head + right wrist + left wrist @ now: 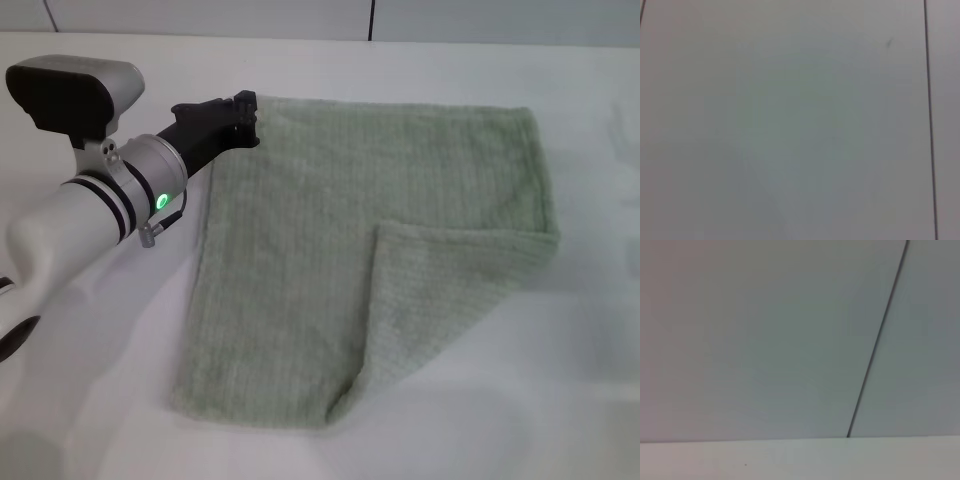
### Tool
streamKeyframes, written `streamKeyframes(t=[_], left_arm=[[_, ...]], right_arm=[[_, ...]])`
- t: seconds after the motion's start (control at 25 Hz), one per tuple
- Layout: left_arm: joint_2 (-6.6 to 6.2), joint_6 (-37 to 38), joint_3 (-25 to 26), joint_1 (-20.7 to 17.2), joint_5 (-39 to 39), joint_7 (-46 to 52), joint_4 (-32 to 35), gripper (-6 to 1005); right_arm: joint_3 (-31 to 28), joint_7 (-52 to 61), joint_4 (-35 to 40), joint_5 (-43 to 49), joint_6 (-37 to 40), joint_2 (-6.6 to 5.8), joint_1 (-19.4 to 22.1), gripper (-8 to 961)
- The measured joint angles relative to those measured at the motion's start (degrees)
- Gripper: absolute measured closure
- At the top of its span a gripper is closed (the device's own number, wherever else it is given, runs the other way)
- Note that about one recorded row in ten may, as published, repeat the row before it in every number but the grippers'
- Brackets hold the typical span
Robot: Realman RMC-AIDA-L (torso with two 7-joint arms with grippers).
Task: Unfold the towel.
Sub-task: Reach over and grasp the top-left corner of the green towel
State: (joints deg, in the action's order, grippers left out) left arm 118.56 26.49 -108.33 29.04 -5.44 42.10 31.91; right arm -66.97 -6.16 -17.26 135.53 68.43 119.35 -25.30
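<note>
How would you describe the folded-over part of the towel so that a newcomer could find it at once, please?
On the white table lies one pale green towel, its far left corner at the left end effector. Look to its near right corner: a triangular flap lies doubled back over the cloth, its edge running diagonally, while the other corners lie flat.

Towel (330,250) on the table (560,400), left claw (243,118) at its far left corner.

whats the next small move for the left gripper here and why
Probably reach for the folded-over corner. The towel lies flat on the table except its near right corner, doubled back toward the middle. The left gripper is at the far left corner, and the right arm is out of view. Pulling that flap outward would finish it.
</note>
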Motion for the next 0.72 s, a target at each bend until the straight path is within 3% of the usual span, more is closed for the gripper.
streamKeyframes(t=[0.72], left_arm=[[0.0,1.1,0.5,-0.1,-0.1,-0.6,2.3,998]], right_arm=[[-0.9,0.0,1.1,-0.5,-0.4,-0.26,-4.1,187]])
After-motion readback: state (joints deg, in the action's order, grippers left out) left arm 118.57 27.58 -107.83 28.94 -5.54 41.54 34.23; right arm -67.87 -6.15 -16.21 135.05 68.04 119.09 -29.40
